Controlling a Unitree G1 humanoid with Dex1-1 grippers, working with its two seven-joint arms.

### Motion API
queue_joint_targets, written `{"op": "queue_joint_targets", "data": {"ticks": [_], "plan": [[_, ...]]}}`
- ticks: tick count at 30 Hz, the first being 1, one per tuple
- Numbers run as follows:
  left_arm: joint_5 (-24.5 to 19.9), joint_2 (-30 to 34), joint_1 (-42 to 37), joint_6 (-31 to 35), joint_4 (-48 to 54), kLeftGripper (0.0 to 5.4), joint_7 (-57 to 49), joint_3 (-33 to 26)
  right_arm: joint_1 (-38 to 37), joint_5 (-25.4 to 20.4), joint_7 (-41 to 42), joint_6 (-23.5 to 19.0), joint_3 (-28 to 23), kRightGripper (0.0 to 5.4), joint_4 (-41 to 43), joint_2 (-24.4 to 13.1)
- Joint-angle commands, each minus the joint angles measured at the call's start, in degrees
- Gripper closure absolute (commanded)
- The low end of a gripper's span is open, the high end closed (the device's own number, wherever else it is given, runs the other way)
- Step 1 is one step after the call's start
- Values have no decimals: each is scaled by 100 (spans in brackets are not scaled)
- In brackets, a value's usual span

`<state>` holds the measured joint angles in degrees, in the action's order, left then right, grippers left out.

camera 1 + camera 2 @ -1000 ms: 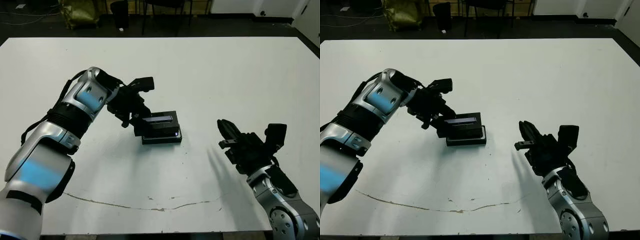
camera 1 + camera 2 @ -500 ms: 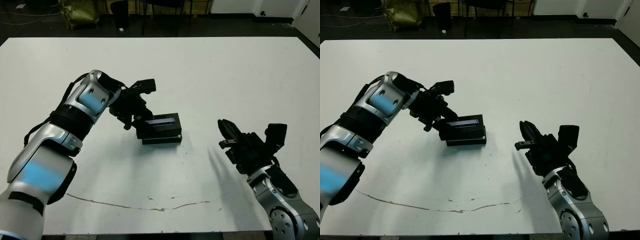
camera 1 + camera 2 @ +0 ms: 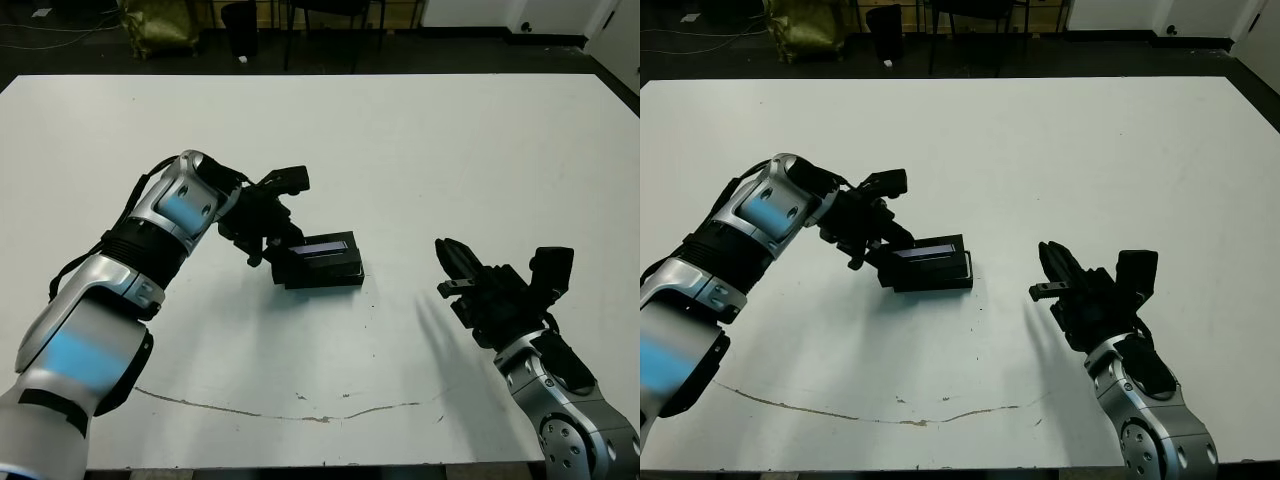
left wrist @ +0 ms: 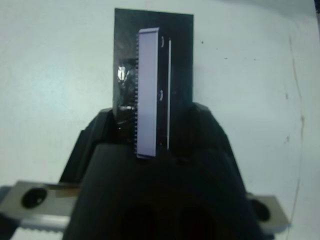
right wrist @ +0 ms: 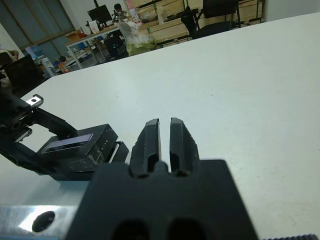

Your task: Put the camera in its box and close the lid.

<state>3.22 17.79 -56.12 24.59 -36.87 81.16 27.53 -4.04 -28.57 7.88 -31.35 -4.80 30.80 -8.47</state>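
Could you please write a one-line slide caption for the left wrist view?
Left gripper holds the striped lid tilted over the box on the white table.

bare table (image 3: 430, 150) all around box (image 3: 325, 272)

We see our left gripper (image 3: 272, 222) at the left end of the lid (image 3: 322, 247), which sits tilted over the box (image 3: 325, 276) on the white table (image 3: 420, 150). Our right gripper (image 3: 458, 268) hangs well apart to the right, its fingers close together, touching nothing.
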Motion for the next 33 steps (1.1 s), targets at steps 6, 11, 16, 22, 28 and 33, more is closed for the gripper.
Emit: {"op": "queue_joint_targets", "data": {"ticks": [6, 11, 16, 22, 28, 33], "plan": [[45, 1, 174, -50, -41, 319, -159, -23, -64, 36, -54, -93, -10, 540, -44, -15], [56, 2, 240, -263, -16, 319, -252, -37, -61, 57, -48, -81, 3, 540, -50, -18], [60, -5, 265, -348, -28, 319, -285, -39, -60, 54, -29, -92, 5, 540, -52, -33], [53, 2, 295, -143, 2, 319, -315, -40, -71, 51, -35, -105, 1, 540, -45, -37], [54, 24, 317, -121, -7, 319, -281, -26, -53, -3, 23, -112, -26, 540, -86, -46], [62, -2, 343, -117, 2, 319, -297, -13, -57, 17, -25, -165, -30, 540, -61, -59]]}}
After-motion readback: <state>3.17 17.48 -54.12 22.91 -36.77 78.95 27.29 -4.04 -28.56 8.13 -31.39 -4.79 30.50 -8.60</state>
